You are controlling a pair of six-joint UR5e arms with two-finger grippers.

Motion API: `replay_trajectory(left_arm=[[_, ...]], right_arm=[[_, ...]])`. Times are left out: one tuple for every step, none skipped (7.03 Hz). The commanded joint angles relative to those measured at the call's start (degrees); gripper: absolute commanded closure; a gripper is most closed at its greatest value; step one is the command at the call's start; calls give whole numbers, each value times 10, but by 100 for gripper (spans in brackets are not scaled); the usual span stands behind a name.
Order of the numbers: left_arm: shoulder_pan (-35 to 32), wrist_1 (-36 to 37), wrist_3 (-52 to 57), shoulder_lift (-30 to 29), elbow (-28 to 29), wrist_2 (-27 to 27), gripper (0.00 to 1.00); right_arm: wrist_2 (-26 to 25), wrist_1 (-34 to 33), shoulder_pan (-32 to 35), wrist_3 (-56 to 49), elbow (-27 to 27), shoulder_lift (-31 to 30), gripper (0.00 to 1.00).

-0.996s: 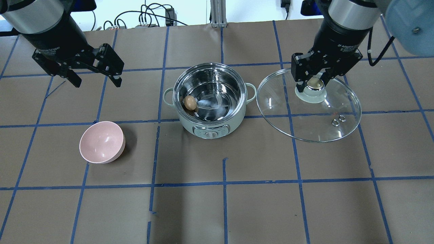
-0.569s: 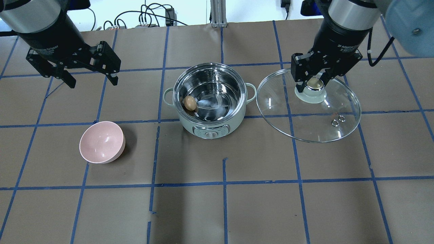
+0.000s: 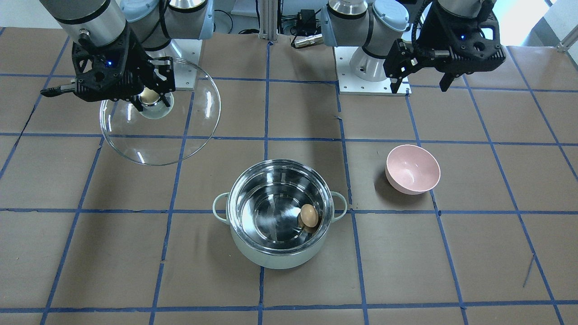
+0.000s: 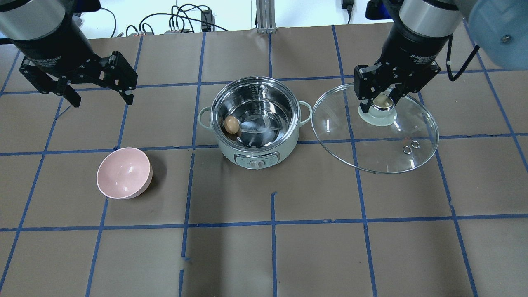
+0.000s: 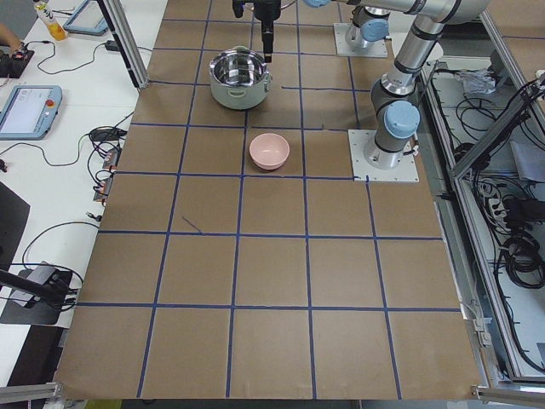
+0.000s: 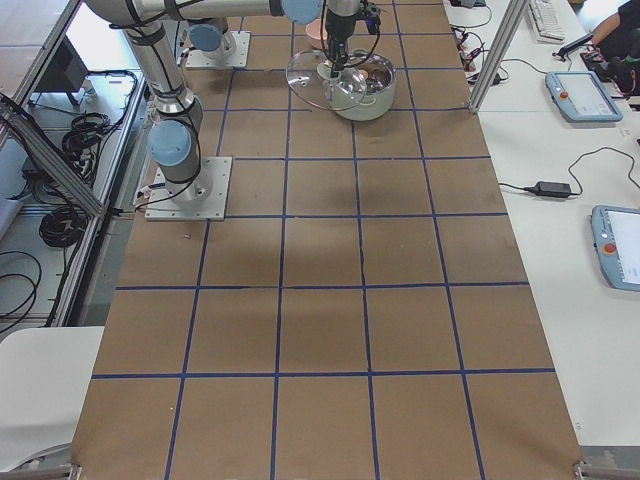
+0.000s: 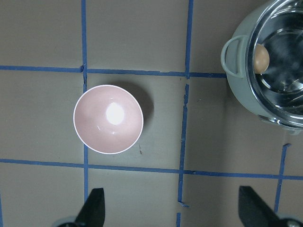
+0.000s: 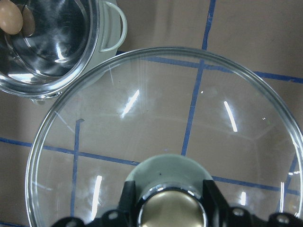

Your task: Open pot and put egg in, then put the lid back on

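The mint-green pot [image 4: 231, 152] stands open at the table's middle, and it also shows in the front view [image 3: 271, 258]. The tan egg [image 4: 231, 124] lies inside it against the left wall, seen in the front view [image 3: 309, 215] and the left wrist view [image 7: 261, 57]. My right gripper [image 4: 381, 100] is shut on the knob [image 8: 171, 208] of the glass lid [image 4: 371, 142]. It holds the lid off the table to the right of the pot, slightly tilted. My left gripper [image 4: 102, 99] is open and empty, high at the back left, well away from the pot.
A pink bowl [image 4: 123, 173] stands empty at the front left of the pot, below my left gripper in the left wrist view [image 7: 108, 119]. Blue tape lines cross the brown table cover. Cables lie along the far edge.
My left gripper has drawn back to the left and away from the pot, still open. The right gripper and the lid have hardly moved.
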Motion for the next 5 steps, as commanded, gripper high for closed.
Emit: replay_trajectory(left_arm=[[25,1,24,0,0,-29,0],[20,1,12,0,0,-28,0],[17,2,11,0,0,-29,0],[17,2,11,0,-1,-29,0],[17,3,11,-1,-1,-29,0]], right_arm=[[1,-1,0,0,0,0,86],[1,-1,0,0,0,0,86],[1,-2,0,0,0,0,86],[1,-3,0,0,0,0,86],[1,-4,0,0,0,0,86]])
